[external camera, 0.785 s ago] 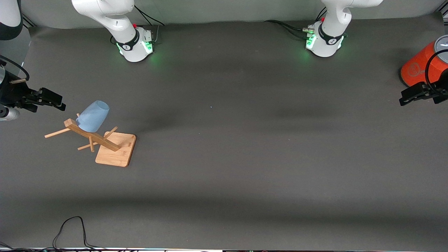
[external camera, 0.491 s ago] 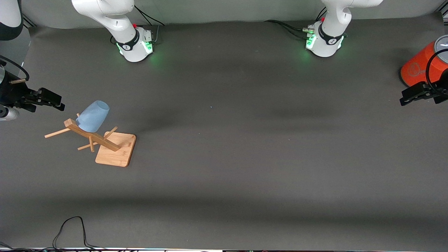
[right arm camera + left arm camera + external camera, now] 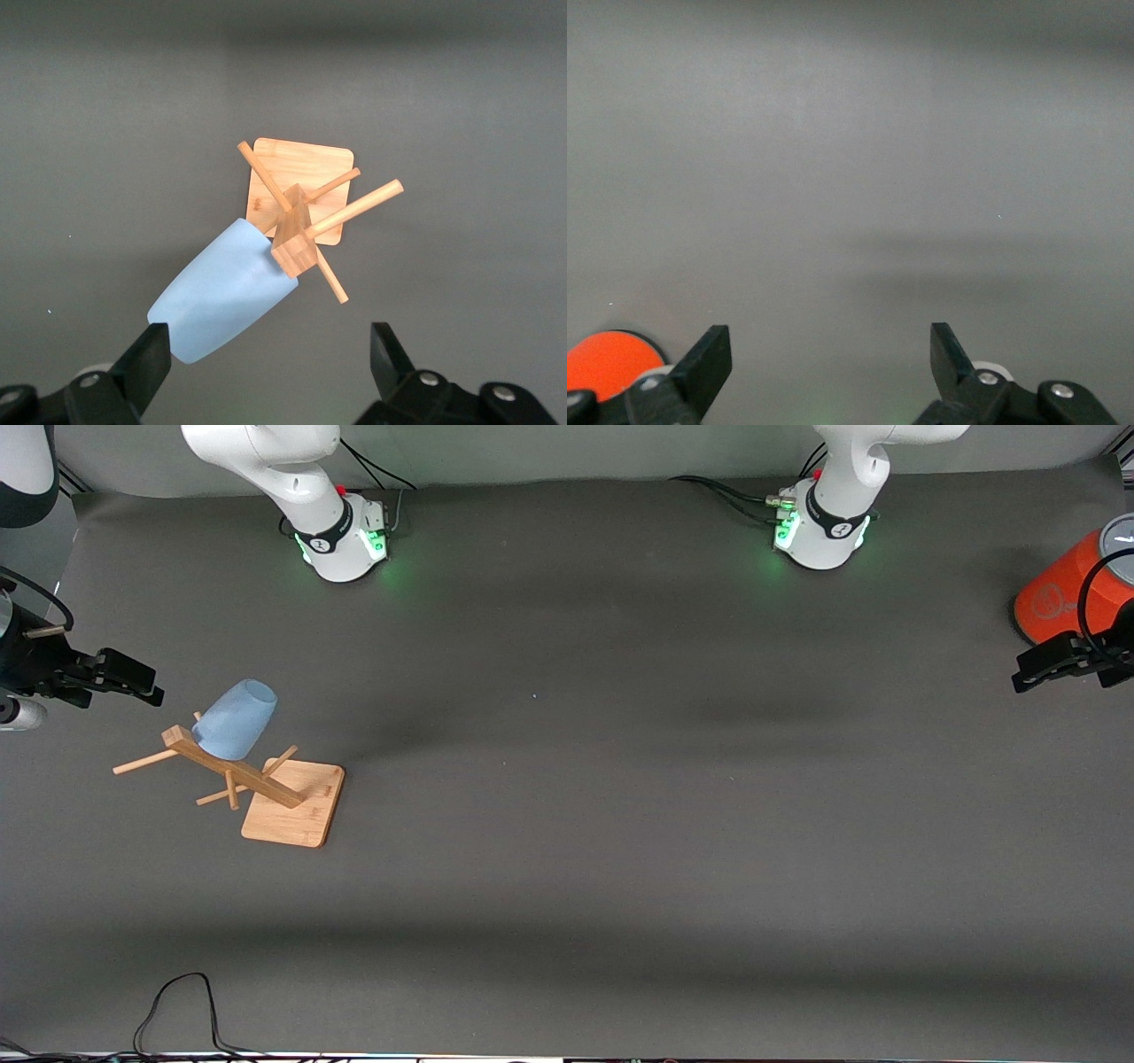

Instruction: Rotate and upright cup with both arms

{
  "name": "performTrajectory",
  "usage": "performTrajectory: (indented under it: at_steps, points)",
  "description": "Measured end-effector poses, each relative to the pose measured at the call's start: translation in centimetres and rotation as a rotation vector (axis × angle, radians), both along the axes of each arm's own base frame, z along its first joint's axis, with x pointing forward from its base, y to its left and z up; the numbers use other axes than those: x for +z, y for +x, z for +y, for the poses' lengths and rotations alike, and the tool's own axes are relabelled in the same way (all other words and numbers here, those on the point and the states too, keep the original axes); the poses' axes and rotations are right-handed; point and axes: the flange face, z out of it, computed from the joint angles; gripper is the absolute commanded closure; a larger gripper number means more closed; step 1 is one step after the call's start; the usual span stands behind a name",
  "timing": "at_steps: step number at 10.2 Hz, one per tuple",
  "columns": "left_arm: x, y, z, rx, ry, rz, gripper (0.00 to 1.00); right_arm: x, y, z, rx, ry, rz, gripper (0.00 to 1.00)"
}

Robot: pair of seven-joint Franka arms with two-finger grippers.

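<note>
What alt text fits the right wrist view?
A pale-blue cup hangs mouth-down on a peg of a wooden rack on the dark table, seen from above. The right gripper hovers over it, fingers wide open.

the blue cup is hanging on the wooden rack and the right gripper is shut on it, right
Not quite. The blue cup does hang on the wooden rack, but the right gripper is open and apart from it, as the right wrist view shows.

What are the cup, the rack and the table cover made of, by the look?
Cup: likely plastic, pale blue, smooth and matte, no print or handle. Rack: wood, possibly bamboo, light tan with visible grain on the base plate and pegs. Table cover: dark grey, dull and glare-free, probably fabric or a soft mat; can't say which.
</note>
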Motion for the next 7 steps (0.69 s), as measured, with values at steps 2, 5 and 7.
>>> performTrajectory:
  at_steps: [2,5,7]
  points:
    - [0.3,0.0,-0.1,-0.003,0.000,-0.007,0.00,-0.1,-0.1,0.6,-0.056,-0.001,0.011,0.00]
    - [0.5,0.0,-0.2,-0.003,0.000,-0.011,0.00,-0.7,-0.5,3.2,-0.366,-0.015,0.048,0.00]
    - [0.5,0.0,-0.2,-0.004,0.000,-0.011,0.00,-1.3,-1.2,3.8,-0.596,-0.007,0.074,0.00]
